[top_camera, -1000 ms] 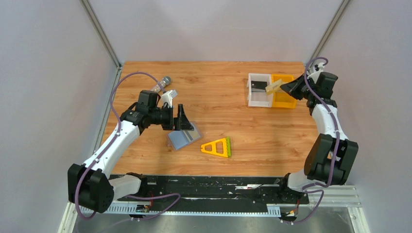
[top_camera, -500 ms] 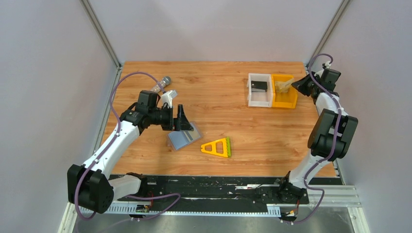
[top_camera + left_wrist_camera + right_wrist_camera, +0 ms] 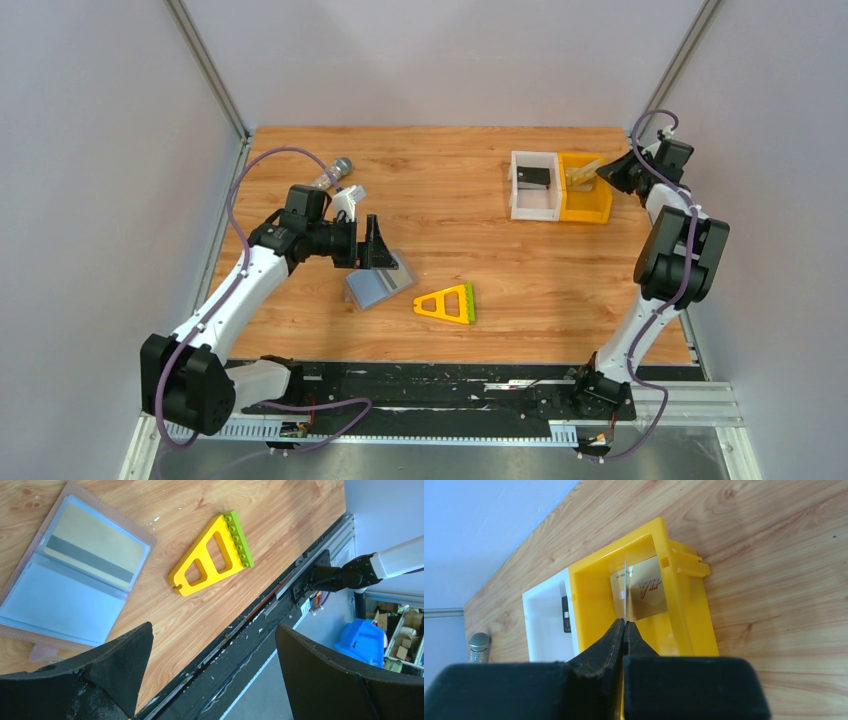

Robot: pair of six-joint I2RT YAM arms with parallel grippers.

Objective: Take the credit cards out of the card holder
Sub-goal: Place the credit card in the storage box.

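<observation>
The card holder [image 3: 380, 285] lies open on the wood, grey-blue [image 3: 75, 580], with a tan credit card with a grey stripe [image 3: 92, 552] in its upper pocket. My left gripper [image 3: 375, 245] hovers well above its far edge, jaws wide open and empty [image 3: 212, 630]. At the far right, my right gripper [image 3: 603, 174] is shut [image 3: 624, 622] on a thin credit card seen edge-on [image 3: 624, 587], over the yellow bin [image 3: 590, 205]. A gold card face marked VIP [image 3: 646, 592] shows inside that bin [image 3: 689, 615]. Whether it is the held card is unclear.
A white bin [image 3: 520, 205] next to the yellow one holds a black card [image 3: 533, 177]. A yellow-and-green triangular frame [image 3: 447, 303] lies right of the holder [image 3: 212, 552]. A grey cylinder [image 3: 335, 172] rests behind my left arm. The table's black front rail [image 3: 280, 587] is close.
My right gripper has moved down and to the right with the card, over the yellow bin. The left arm has not moved.
</observation>
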